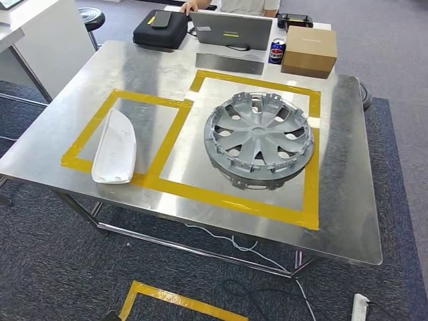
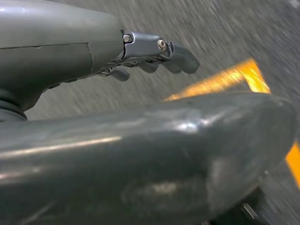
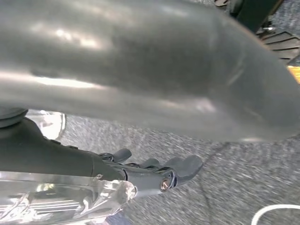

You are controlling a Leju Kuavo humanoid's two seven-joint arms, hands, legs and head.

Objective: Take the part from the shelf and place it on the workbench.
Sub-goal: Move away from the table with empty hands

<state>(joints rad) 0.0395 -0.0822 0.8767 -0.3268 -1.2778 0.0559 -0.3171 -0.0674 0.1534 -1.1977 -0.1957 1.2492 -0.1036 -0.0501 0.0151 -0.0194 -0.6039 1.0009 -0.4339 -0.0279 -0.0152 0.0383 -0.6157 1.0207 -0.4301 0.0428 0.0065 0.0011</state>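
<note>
A white curved part (image 1: 115,147) lies in the left yellow-taped square of the steel workbench (image 1: 343,167), its near end over the tape. A grey wheel cover (image 1: 258,137) lies flat in the larger right-hand square. My left hand (image 2: 155,56) hangs over grey carpet with its fingers stretched out and nothing in them. My right hand (image 3: 155,171) also hangs over carpet, fingers straight and apart from the thumb. A clear glossy piece (image 3: 63,199) runs along its underside, and I cannot tell what it is.
At the bench's far edge stand a laptop (image 1: 231,30), a black bag (image 1: 160,28), a cardboard box (image 1: 309,50) and a drinks can (image 1: 276,51); a person (image 1: 242,5) sits behind them. On the floor lie yellow tape (image 1: 171,301), cables and a power strip (image 1: 359,306).
</note>
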